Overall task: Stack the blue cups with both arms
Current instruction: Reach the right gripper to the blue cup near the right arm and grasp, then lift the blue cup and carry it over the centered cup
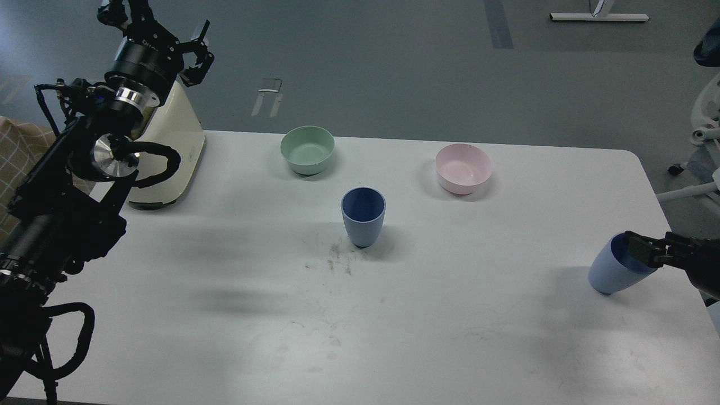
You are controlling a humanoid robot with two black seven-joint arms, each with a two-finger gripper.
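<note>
One blue cup (363,219) stands upright in the middle of the white table (225,315). A second blue cup (607,277) sits near the right edge, tilted with its mouth toward the upper right. My right gripper (641,251) comes in from the right edge and its dark tip lies over that cup's mouth; I cannot tell its fingers apart or whether it touches the cup. My left gripper (160,25) is raised at the far left above the toaster, fingers spread open and empty, far from both cups.
A cream toaster (171,143) stands at the back left under my left gripper. A green bowl (307,149) and a pink bowl (463,167) sit behind the middle cup. Dark smudges mark the table in front of that cup. The table's right edge is close to the tilted cup.
</note>
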